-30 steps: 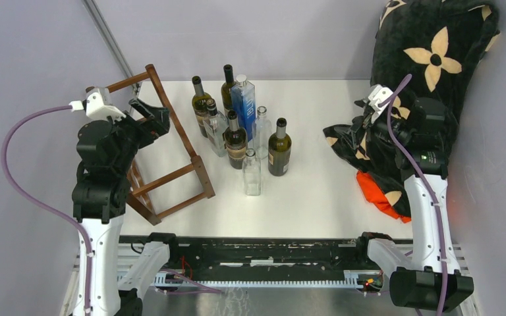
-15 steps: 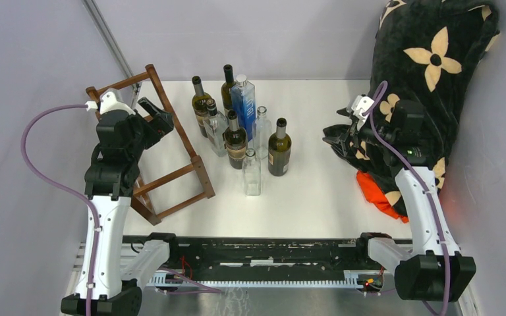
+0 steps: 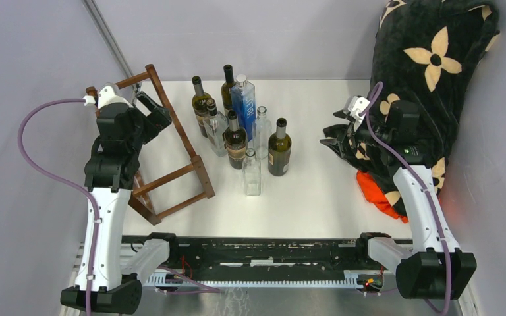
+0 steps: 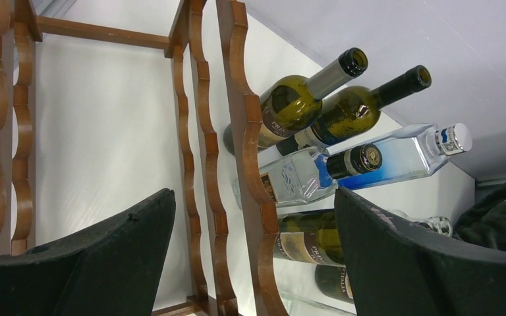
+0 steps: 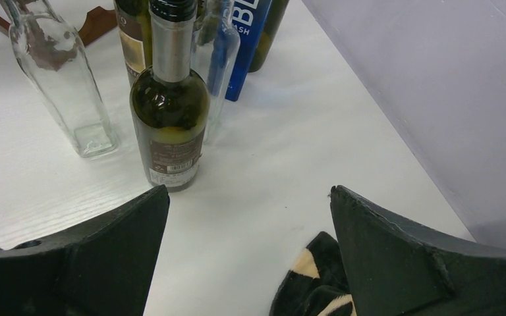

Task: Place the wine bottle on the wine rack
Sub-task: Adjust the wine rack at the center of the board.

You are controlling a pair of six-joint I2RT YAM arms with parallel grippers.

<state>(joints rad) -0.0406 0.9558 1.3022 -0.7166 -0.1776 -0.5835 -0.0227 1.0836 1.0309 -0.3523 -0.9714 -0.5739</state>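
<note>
1. Left gripper (image 3: 150, 108): jaws spread wide, holding nothing. It hangs over the far part of the wine rack, and the left wrist view shows a scalloped rail between its fingers.
2. Wine rack (image 3: 174, 128): stands at the left of the table (image 3: 316, 197). Its long rails run from near to far, slanting to the left as they recede. No bottle lies on it.
3. Bottle group (image 3: 237, 125): several upright bottles, dark, clear and blue, stand just right of the rack, near the table centre.
4. Wine bottle (image 3: 279, 148): dark green, upright, long axis vertical. It stands on the right edge of the group, with bare table to its right.
5. Right gripper (image 3: 333, 139): jaws spread wide, empty, level with this bottle. In the right wrist view the bottle stands ahead of the fingers, slightly left of centre, well apart from them.
6. Governing relation: the bottle lies left of the right gripper, which is the nearer claw. The likely approach is horizontal, with the jaws straddling the upright body. A clear bottle (image 3: 252, 172) close beside it risks being knocked.
</note>
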